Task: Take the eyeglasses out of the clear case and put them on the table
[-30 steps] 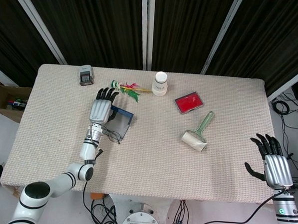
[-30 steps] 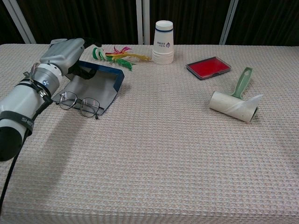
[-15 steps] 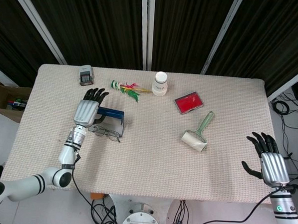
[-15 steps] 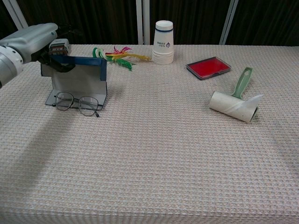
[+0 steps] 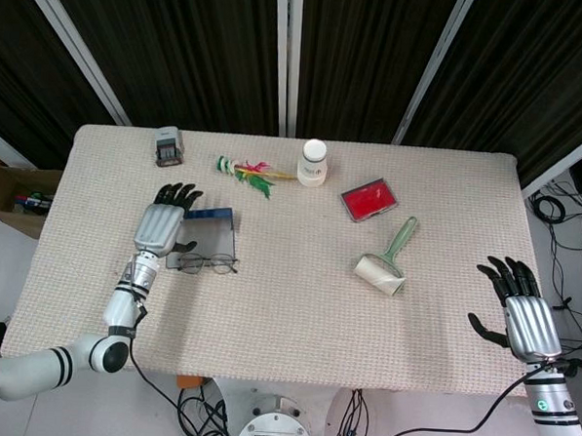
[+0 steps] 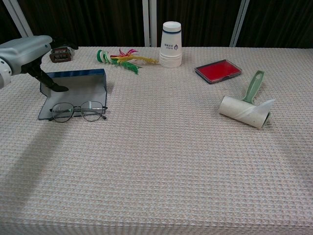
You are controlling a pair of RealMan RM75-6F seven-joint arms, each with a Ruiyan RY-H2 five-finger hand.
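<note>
Over the last second your left hand (image 5: 160, 229) has swung the clear case (image 6: 74, 91) from a slant to square with the near table edge, and the eyeglasses (image 6: 78, 111) now lie at its open front, lenses toward you, temples folded back. That reads as the task not yet done: the frames still lie on the case's flat base, so what is left for you is to take them out and put them on the table. The head view looks down on the back of your left hand, fingers extended over the case's left rear corner, and it hides the contact underneath. The chest view fills that in partly: dark fingers reach down against the left wall of the case, so the hand appears to be touching or lightly holding it, but I cannot tell for certain whether it grips or only rests there. Only the chest view shows how low the blue-rimmed case wall is and that the glasses sit flat. Your right hand (image 5: 518, 316) shows in the head view alone, near the right front corner of the table, fingers spread wide and holding nothing. It has crept slightly to the left and is well apart from the lint roller (image 5: 386, 261) and the red pad (image 5: 369, 200).
</note>
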